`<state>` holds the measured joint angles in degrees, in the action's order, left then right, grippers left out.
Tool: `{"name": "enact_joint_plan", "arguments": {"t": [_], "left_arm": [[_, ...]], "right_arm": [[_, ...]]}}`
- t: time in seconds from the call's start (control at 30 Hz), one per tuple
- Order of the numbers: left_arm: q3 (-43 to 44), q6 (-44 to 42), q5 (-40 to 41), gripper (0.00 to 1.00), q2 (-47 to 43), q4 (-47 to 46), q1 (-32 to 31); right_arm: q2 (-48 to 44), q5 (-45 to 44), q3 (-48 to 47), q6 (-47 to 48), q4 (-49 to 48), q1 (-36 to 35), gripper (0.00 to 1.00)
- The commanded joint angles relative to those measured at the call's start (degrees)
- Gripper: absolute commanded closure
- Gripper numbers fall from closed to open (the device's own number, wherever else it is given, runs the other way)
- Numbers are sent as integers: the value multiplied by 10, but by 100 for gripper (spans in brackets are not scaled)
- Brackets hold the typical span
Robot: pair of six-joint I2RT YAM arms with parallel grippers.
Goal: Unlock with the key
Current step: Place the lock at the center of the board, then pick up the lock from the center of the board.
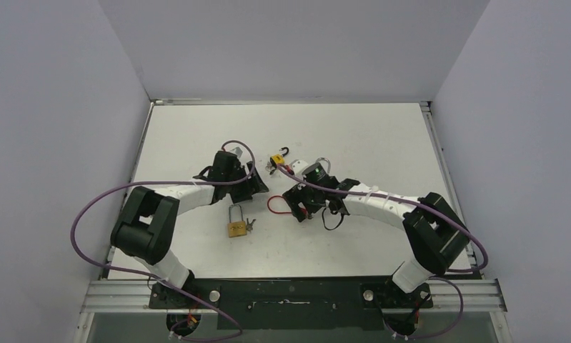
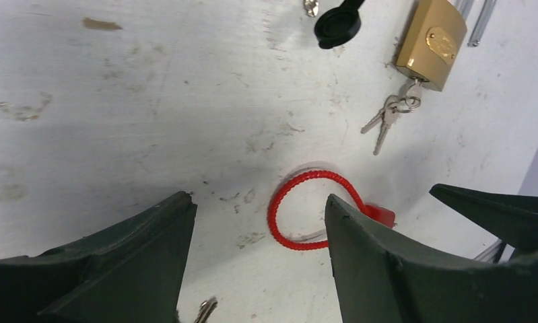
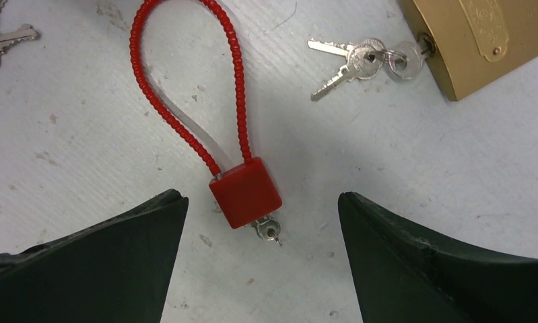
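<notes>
The brass padlock (image 3: 478, 47) runs off the right wrist picture's top edge, the red cable lock (image 3: 246, 192) covers most of its key (image 3: 266, 229) — and from above, the keys (image 1: 249, 225) toward the desk's near edge are too small to count.

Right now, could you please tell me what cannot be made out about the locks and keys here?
Brass padlock: right wrist view, shackle cut off by the top-right corner.
Red cable lock: left wrist view, body mostly hidden behind a finger of the left end effector.
Metal stub under the red body: right wrist view, too small to tell whether it is a key.
Yellow item: top view, too small to identify.
</notes>
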<state>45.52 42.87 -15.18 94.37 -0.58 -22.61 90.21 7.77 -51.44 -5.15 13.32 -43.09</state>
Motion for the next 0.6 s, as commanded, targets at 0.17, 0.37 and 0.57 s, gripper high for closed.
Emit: {"name": "enact_joint_plan", "arguments": {"t": [0.17, 0.37, 0.57], "left_arm": [[13, -26, 48, 31, -88, 85, 10], [-17, -11, 51, 31, -155, 108, 18], [-51, 26, 37, 31, -205, 120, 23]], "right_arm": [[68, 26, -78, 121, 74, -11, 25], [79, 43, -88, 140, 92, -17, 29], [113, 31, -105, 141, 110, -23, 52]]}}
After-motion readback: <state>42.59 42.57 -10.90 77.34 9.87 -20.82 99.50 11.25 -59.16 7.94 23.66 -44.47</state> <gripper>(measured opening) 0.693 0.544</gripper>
